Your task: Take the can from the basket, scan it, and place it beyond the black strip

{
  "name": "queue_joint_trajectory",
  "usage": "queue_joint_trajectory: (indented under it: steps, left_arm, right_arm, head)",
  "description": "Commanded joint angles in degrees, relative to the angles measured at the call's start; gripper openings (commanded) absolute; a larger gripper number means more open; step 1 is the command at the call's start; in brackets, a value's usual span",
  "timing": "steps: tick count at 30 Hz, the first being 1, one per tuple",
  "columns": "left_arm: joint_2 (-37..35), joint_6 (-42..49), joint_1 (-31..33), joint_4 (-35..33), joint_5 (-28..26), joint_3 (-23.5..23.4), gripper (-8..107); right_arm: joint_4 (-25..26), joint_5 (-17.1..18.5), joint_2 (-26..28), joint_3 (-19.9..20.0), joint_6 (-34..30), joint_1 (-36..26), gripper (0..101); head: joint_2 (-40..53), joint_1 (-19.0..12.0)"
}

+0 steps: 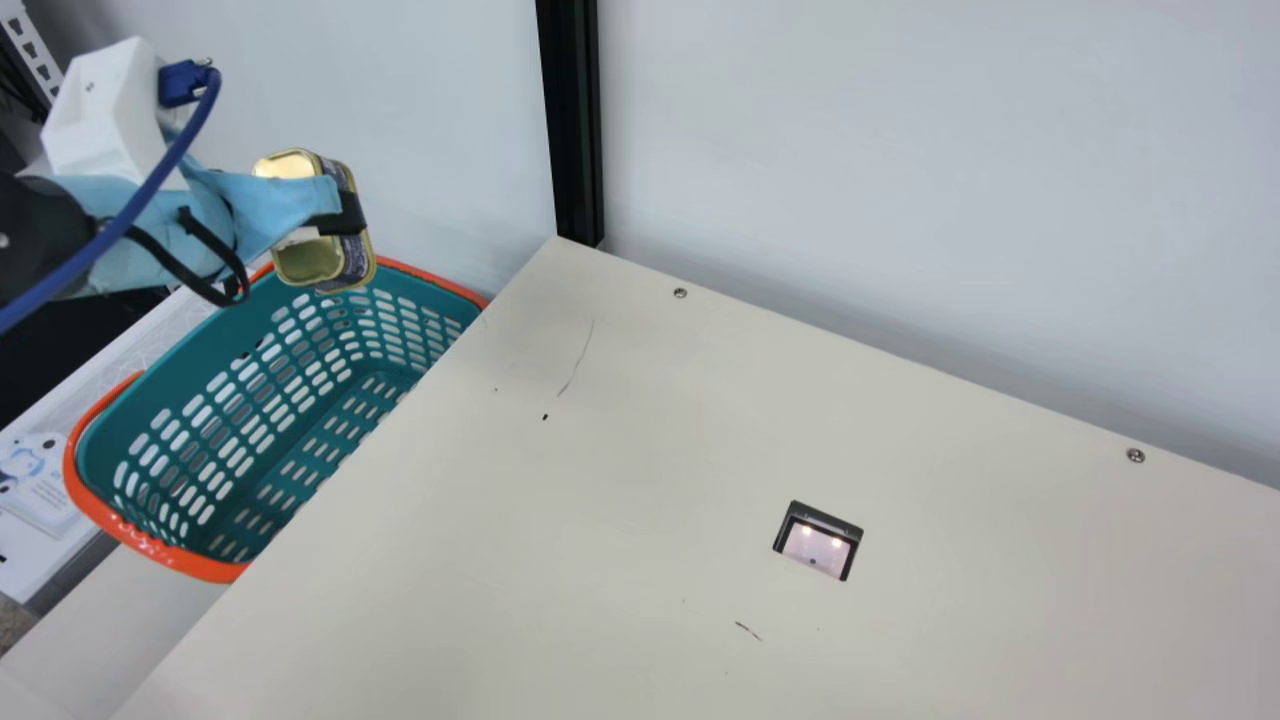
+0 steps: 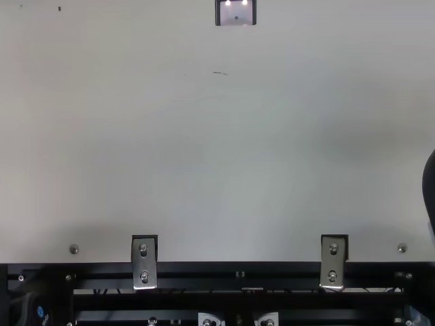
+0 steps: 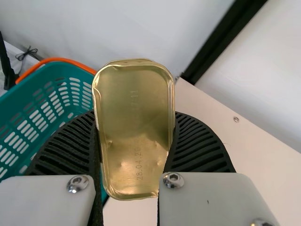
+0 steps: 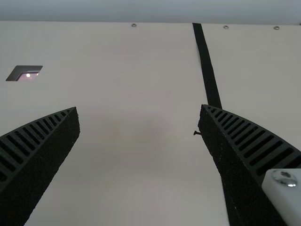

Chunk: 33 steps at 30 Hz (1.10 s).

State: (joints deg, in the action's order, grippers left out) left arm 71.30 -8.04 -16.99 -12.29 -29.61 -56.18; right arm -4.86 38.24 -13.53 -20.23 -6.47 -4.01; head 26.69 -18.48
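Left gripper (image 1: 343,212): clamped on the can (image 1: 308,262), upper left of main view, held up over the far end of the basket (image 1: 150,547). Main view gives the can's gold faces plus the dark patterned side between them. Left wrist view: ribbed fingers pressed to both long edges, one gold face toward the camera, stamped marks and small dents on it, can roughly upright in frame, center. Basket at left of that view, teal with orange rim; its slotted inside and floor show in main view, left side.

Right gripper (image 4: 138,108): fingers wide apart, nothing between them, lower left and lower right of right wrist view, table surface beyond. Black strip (image 4: 208,68) in the same view, running from upper right of center down behind the right-hand finger. Scanner (image 1: 820,545): lower right of center in main view, cut by top edge in top view, upper left in right wrist view; two lit spots in main and top views. Can is well apart from it.

Top view adds two metal brackets (image 2: 144,263) (image 2: 333,262) along the table's near edge, over a black frame (image 2: 238,301). Main view has a black post (image 1: 573,120), top center.
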Motion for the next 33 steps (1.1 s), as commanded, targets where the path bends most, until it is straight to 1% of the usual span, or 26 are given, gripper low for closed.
queue_joint_trajectory:
  steps: [1, 8, 15, 20, 27, 30, 33]
  left_arm:
    - [-0.90, 0.21, 0.04, -1.62, -7.90, -1.86, 10]
    - [-2.73, 0.36, -2.55, -8.47, -24.64, -8.74, 10]
    - [-2.15, 1.41, -8.43, -14.89, -40.29, -14.86, 10]
    - [-0.42, -0.15, -7.21, -18.18, -40.29, -12.59, 10]
    - [0.06, -1.67, -3.77, -23.26, -40.29, -8.79, 10]
    - [-0.15, -2.45, -2.84, -25.11, -40.29, -8.16, 10]
    - [-0.86, -3.43, -4.13, -25.31, -40.29, -9.29, 10]
  right_arm:
    - [0.00, 0.00, 0.00, 0.00, 0.00, 0.00, 101]
    - [0.00, 0.00, 0.00, 0.00, 0.00, 0.00, 101]
    - [0.00, 0.00, 0.00, 0.00, 0.00, 0.00, 101]
    - [0.00, 0.00, 0.00, 0.00, 0.00, 0.00, 101]
    - [0.00, 0.00, 0.00, 0.00, 0.00, 0.00, 101]
    - [0.00, 0.00, 0.00, 0.00, 0.00, 0.00, 101]
    - [0.00, 0.00, 0.00, 0.00, 0.00, 0.00, 101]
  head:
    - [0.61, -2.03]
    - [0.61, -2.03]
    - [0.61, -2.03]
    - [0.61, -2.03]
    - [0.61, -2.03]
    - [0.61, -2.03]
    - [0.61, -2.03]
